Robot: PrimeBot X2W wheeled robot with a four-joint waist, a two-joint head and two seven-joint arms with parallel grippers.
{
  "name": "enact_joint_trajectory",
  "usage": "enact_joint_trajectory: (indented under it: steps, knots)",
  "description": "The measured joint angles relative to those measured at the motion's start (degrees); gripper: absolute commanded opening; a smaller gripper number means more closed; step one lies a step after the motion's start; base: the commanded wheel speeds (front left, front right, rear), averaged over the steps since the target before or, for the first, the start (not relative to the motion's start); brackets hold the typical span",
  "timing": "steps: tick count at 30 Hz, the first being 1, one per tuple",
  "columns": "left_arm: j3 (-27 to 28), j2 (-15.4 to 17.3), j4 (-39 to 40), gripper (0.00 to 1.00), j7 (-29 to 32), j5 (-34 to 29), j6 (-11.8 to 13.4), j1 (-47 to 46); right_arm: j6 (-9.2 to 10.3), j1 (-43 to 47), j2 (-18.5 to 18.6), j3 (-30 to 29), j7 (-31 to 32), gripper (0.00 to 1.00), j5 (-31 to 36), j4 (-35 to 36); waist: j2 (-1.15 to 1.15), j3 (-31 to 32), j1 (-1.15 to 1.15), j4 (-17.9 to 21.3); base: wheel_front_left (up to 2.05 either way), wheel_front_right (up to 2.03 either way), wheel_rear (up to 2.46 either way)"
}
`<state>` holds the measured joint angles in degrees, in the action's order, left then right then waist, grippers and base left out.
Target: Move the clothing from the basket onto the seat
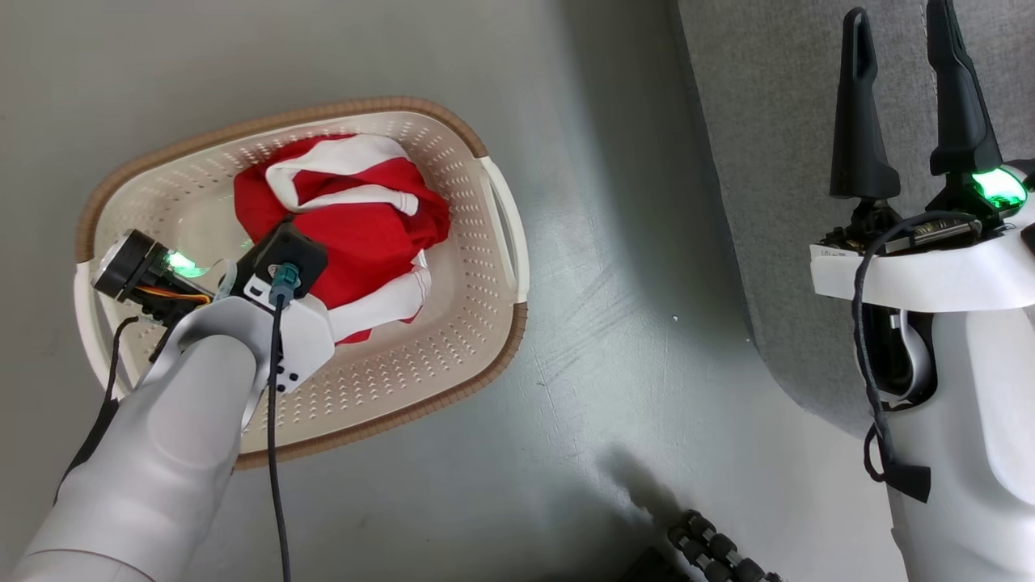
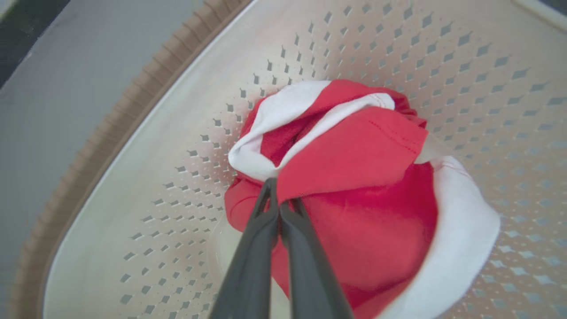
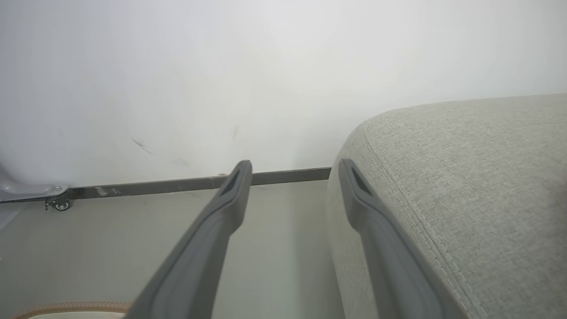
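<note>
Clothing [image 2: 363, 186]: bunched mid-basket [image 1: 453, 356], walls clear all round; left jaws clenched on its red fold; right jaws released beside seat [image 1: 768, 121].

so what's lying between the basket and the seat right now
Just bare grey floor between the basket and the seat, apart from one tiny pale speck. The head view shows this.
</note>
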<state>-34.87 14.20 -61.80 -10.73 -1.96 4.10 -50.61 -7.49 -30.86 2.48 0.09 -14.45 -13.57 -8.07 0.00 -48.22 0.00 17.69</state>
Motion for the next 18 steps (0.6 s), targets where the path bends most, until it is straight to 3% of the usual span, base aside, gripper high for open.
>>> enact_joint_trajectory:
  steps: [18]
  knots:
    - [1.8, -1.7, 7.0, 0.00, -3.4, 3.0, 1.8, 4.1, 0.00, 0.3, 0.1, -1.8, 0.0, 1.00, 4.0, -1.5, 0.00, 5.7, 0.00, -3.3, 0.00, 0.00, 0.00]
